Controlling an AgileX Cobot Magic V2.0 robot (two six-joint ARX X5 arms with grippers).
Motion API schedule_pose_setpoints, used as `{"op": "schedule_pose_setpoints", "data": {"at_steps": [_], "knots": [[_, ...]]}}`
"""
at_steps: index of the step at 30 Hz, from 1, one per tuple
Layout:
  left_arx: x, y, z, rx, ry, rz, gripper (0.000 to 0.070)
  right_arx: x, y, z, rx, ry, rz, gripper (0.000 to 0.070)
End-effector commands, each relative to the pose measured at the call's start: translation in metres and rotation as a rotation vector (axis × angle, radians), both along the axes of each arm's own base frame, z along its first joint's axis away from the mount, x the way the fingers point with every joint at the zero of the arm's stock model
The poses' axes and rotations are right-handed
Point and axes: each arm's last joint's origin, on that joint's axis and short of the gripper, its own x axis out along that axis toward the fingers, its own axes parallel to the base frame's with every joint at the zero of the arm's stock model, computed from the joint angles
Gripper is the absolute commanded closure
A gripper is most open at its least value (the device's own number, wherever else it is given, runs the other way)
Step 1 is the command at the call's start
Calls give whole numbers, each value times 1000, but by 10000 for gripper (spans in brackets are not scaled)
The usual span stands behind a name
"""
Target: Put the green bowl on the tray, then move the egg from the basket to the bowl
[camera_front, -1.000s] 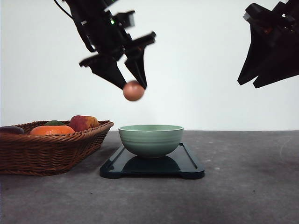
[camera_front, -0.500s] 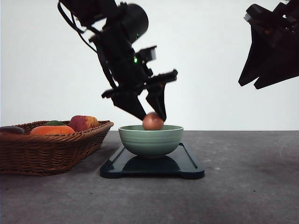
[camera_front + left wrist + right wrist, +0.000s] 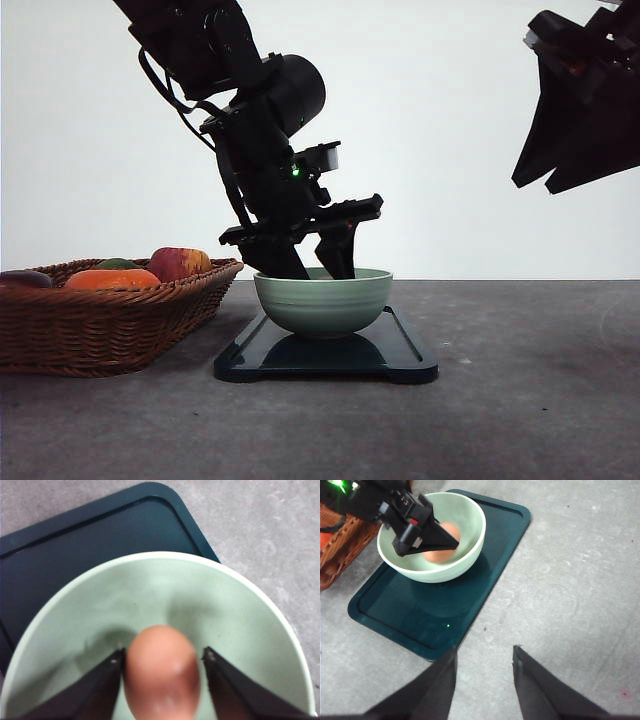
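Note:
The green bowl (image 3: 322, 300) stands on the dark tray (image 3: 400, 358) in the middle of the table. My left gripper (image 3: 322, 266) reaches down into the bowl, its fingertips below the rim. In the left wrist view the brown egg (image 3: 161, 672) sits between the two fingers, low inside the bowl (image 3: 225, 610), and the gripper has opened to let it go. From the right wrist view the egg (image 3: 445, 550) shows inside the bowl (image 3: 465, 515) on the tray (image 3: 420, 615). My right gripper (image 3: 545, 180) hangs open high at the right, holding nothing. The basket (image 3: 110, 325) sits at the left.
The basket holds an orange (image 3: 110, 279), a reddish apple (image 3: 178, 262) and other fruit. Its rim lies close to the tray's left end. Grey tabletop (image 3: 530, 380) extends to the right of the tray and in front of it.
My left gripper has come down and to the right with the egg, from high above the table into the bowl. The right arm has stayed put.

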Motion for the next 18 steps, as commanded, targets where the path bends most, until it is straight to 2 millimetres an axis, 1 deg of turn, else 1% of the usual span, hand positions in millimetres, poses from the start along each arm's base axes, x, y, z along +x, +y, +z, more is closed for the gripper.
{"op": "schedule_pose_setpoints", "data": {"at_steps": [1,5,8,10,13,18], "knots": [[3,-6,3,-6,-15,-8,338,1,2,1,9,2,0,491],[2,-6,7,10,10,-8,337,1,2,1,9,1,0,491],[1,-6,17,19,26,-6,338,1,2,1,9,1,0,491],[1,-5,28,23,31,-6,339,1,2,1,9,1,0,491],[-3,-3,49,29,41,-4,339,1,2,1,9,1,0,491],[-18,13,83,29,79,34,340,1,2,1,8,3,-1,491]]}}
